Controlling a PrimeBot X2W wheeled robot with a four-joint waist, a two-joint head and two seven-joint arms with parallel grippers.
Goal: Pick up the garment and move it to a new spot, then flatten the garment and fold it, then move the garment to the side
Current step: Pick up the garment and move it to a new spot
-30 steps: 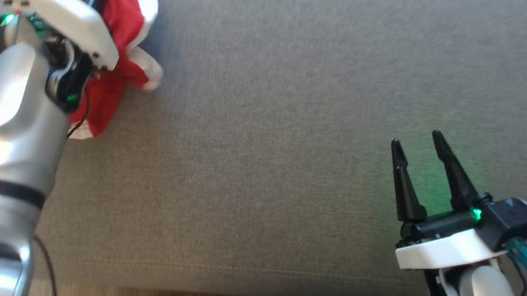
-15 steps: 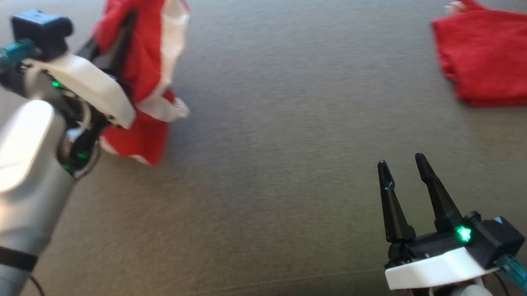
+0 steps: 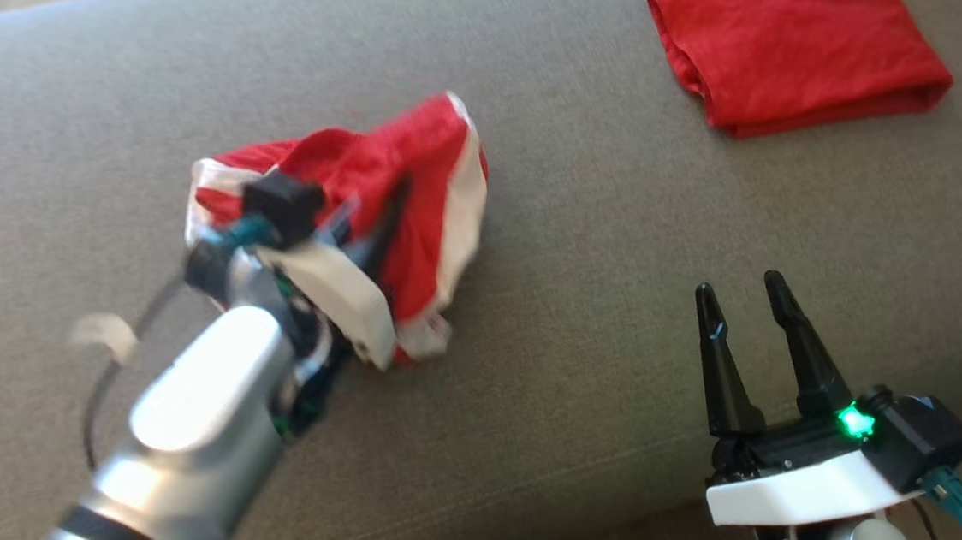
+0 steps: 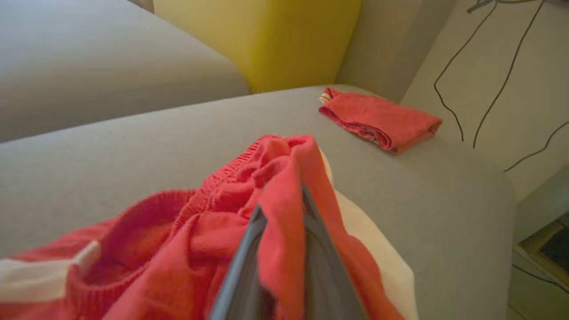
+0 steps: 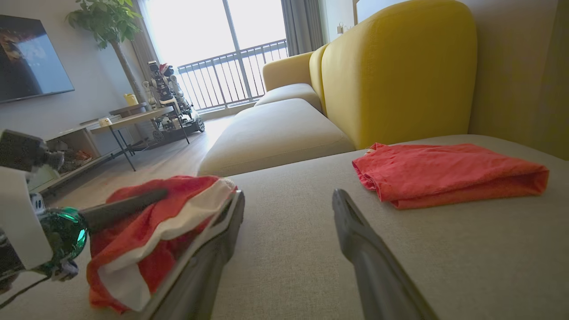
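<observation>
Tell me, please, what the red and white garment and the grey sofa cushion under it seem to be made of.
The red and white garment looks like a soft knit, probably cotton jersey, with a matte finish. Its gathered ribbed band and limp folds suggest this. The grey sofa cushion looks like woven upholstery fabric, matte, with a fine grain showing. Which fibre it is cannot be told.

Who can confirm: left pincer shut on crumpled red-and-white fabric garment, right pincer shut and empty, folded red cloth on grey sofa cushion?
Wrong on one point: the right pincer is open, not shut; the head view shows its fingers spread, empty. Left pincer is shut on the crumpled red-and-white fabric garment; the folded red cloth lies on the grey sofa cushion.
</observation>
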